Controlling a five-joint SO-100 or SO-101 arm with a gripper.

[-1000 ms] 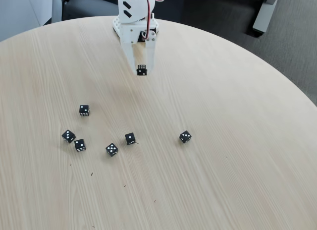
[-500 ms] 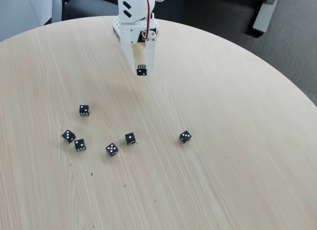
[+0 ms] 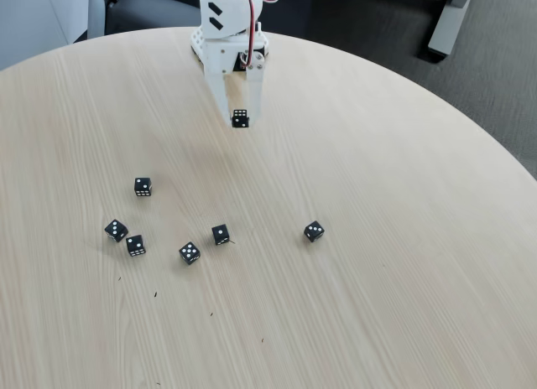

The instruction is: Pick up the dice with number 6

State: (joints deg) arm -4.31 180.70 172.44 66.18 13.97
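Dice with number 6 sits clamped in your claw, lifted off the bench at the far side; nearer you, six other black dice lie scattered.

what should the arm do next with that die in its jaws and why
Probably just hold the grip and lift a little higher. The gripper is shut on the dice with number 6, which looks raised off the table, well away from the six other dice lying nearer the camera, so nothing needs avoiding.
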